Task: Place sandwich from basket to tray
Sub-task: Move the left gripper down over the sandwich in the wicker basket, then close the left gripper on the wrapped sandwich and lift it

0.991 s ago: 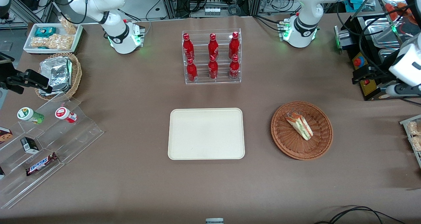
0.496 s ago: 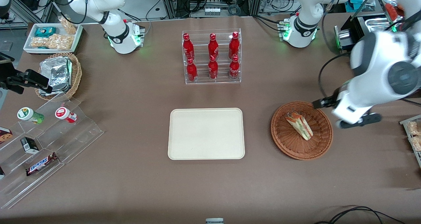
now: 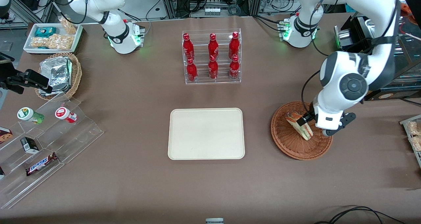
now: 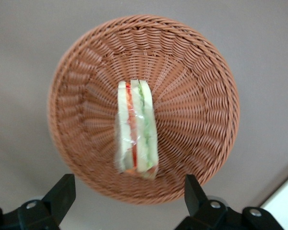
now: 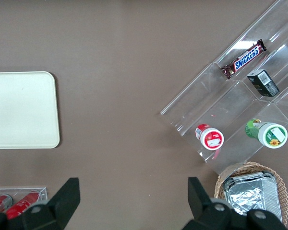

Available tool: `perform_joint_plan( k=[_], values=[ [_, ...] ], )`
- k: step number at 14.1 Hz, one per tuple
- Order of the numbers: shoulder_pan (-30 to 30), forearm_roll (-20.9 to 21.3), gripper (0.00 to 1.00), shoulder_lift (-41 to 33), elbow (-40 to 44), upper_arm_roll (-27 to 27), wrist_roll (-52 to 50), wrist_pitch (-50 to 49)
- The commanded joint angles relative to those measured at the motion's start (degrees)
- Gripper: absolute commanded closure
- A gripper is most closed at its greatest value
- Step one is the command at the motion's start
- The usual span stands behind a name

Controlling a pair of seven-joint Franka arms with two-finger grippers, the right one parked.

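End effector (image 4: 127, 203) hovers spread wide over the basket (image 4: 206, 110) — sandwich (image 4: 136, 129) lies below, untouched.

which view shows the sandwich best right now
The left wrist view: the sandwich lies unblocked in the basket, filling layers clear, with the open gripper above it. In the front view the working arm partly covers the sandwich. The right wrist view does not show it.

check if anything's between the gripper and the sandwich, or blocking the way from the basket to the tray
Nothing visible does. The gripper hangs open above the sandwich in the basket. Only bare table lies between the basket and the tray.
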Motion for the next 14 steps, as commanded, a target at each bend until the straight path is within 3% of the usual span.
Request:
perform_joint_plan(
  k=[1, 6, 7, 8, 9, 10, 12, 14],
  values=[
    [-1.3, 1.0, 0.0, -1.5, -7.2, 0.3, -8.7, 8.5],
    [-0.7, 0.6, 0.0, 3.2, -8.7, 0.3, -8.0, 12.6],
    [-0.7, 0.6, 0.19, 3.6, -8.2, 0.3, -8.0, 12.6],
    [-0.5, 0.6, 0.57, 4.1, -7.8, 0.4, -8.0, 12.5],
    [-0.5, 0.6, 0.88, 4.5, -7.3, 0.5, -7.9, 12.4],
    [-0.5, 0.6, 0.93, 5.0, -6.7, 0.5, -7.7, 12.3],
    [-0.5, 0.8, 0.94, 5.0, -5.2, 0.6, -7.9, 10.6],
    [-0.6, 1.0, 0.94, 4.7, -0.6, 0.5, -7.9, 2.2]
  ],
)
